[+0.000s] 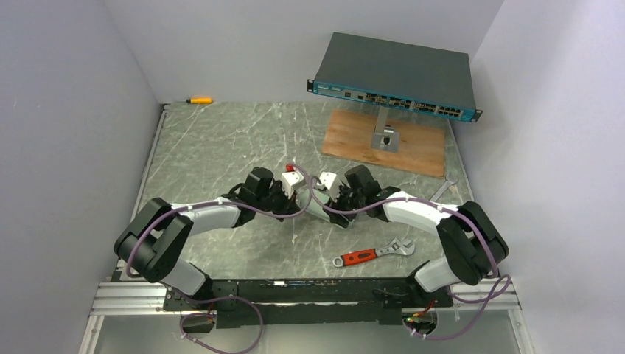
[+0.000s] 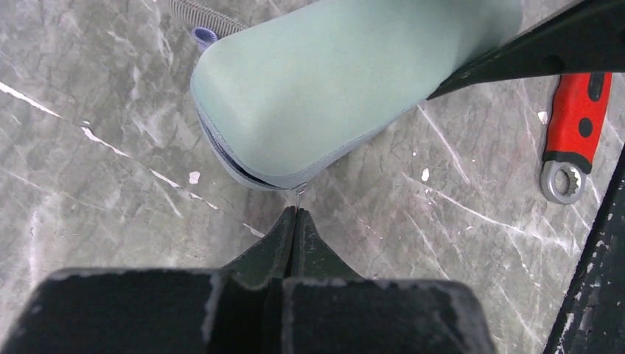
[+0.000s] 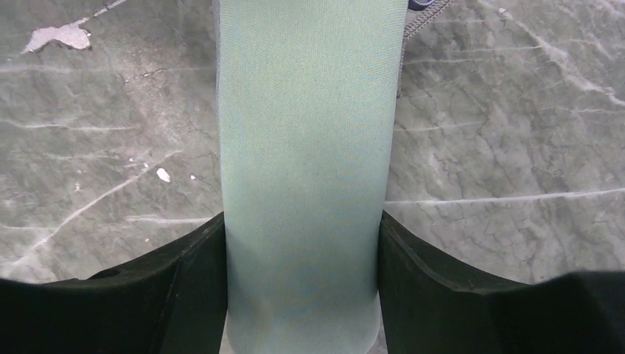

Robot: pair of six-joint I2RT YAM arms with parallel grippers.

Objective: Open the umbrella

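Observation:
No umbrella fabric, shaft or handle shows in any view. A pale green oval zippered case (image 2: 324, 88) lies between both grippers, seen in the top view (image 1: 320, 212) and the right wrist view (image 3: 306, 147). My left gripper (image 2: 295, 211) is shut, its tips pinching the thin metal zipper pull (image 2: 298, 193) at the case's near end. My right gripper (image 3: 302, 221) is open around the case, one finger on each long side. One of its black fingers (image 2: 545, 44) shows in the left wrist view. In the top view, the left gripper (image 1: 302, 199) and right gripper (image 1: 330, 209) meet mid-table.
A red-handled wrench (image 1: 372, 254) lies near the right arm and also shows in the left wrist view (image 2: 575, 125). A network switch (image 1: 394, 77) stands on a wooden board (image 1: 383, 144) at the back right. A yellow screwdriver (image 1: 199, 99) lies at the back left. A woven strap (image 2: 195, 13) trails from the case.

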